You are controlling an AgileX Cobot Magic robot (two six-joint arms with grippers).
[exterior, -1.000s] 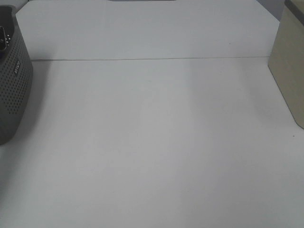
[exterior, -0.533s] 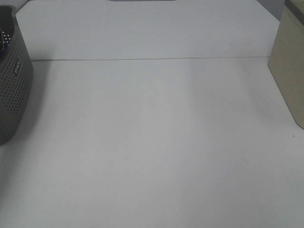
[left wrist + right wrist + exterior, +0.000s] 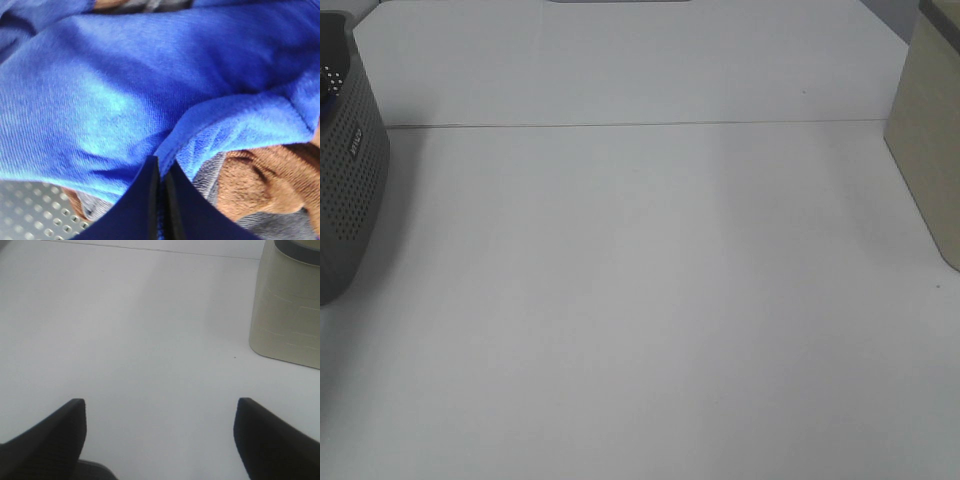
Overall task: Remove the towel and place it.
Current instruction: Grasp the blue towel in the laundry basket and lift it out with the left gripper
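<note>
Inside the grey perforated basket (image 3: 350, 190) at the left edge of the table (image 3: 640, 300), the blue towel (image 3: 100, 100) lies bunched on top of a brown cloth (image 3: 265, 180) and a grey cloth (image 3: 212, 172). The left gripper (image 3: 160, 172) is down in that pile with its jaws pressed together on a raised fold of the towel, right at the hemmed edge. The rest of the towel spreads away from the fingertips, above the other cloths. It is too crumpled for its long axis to be told.

Over the bare table, well apart from the basket, the right gripper (image 3: 160, 405) hangs with its jaws spread wide and nothing between them. A beige bin (image 3: 290, 305) stands off to its side.

The left arm is clearly the one on the towel, and what matters next is the basket wall. The towel sits below the rim, so the pull probably needs to go up and clear of the rim before it swings toward the open tabletop. The brown cloth touches the pinched fold and may snag and ride up with it.
</note>
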